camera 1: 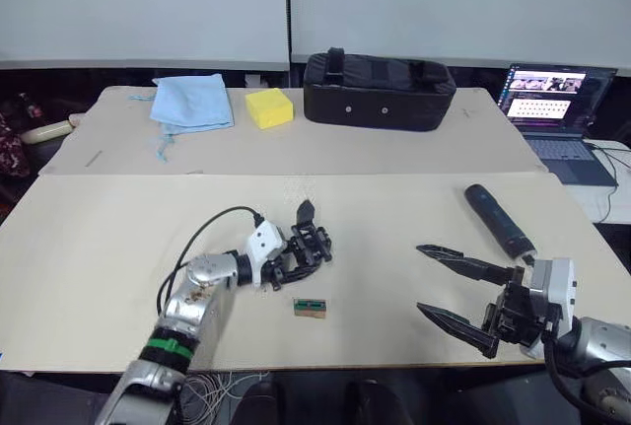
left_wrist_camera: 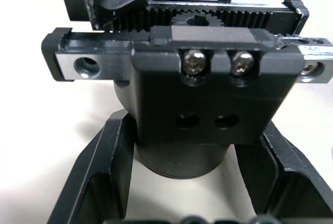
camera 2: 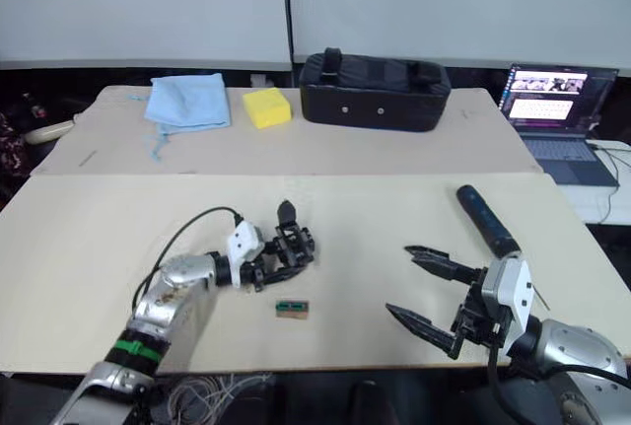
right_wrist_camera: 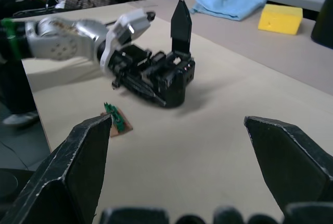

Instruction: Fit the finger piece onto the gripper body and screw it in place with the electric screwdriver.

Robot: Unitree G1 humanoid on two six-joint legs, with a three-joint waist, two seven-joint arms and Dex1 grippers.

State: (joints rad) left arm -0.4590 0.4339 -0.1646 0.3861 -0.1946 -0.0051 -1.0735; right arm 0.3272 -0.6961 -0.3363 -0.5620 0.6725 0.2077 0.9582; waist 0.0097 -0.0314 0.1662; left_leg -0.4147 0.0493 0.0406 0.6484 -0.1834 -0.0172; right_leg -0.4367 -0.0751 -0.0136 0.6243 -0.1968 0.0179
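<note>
Our left gripper (camera 1: 288, 265) reaches in low from the near left and pinches the gripper body (camera 1: 311, 246) at the middle of the table (camera 1: 99, 247), while our right gripper (camera 1: 455, 287) hovers at the near right with fingers spread wide. We see the body as a black blocky unit with toothed racks and two silver screws, the finger piece (camera 1: 305, 213) standing upright on its far side. Right of it, well apart, lies the electric screwdriver (camera 1: 499, 220).

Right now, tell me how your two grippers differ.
The left gripper is closed around the gripper body at mid-table; the right gripper is open and holds nothing. The left one touches its part, while the right one sits apart from the screwdriver lying beyond it. Both have black fingers.
</note>
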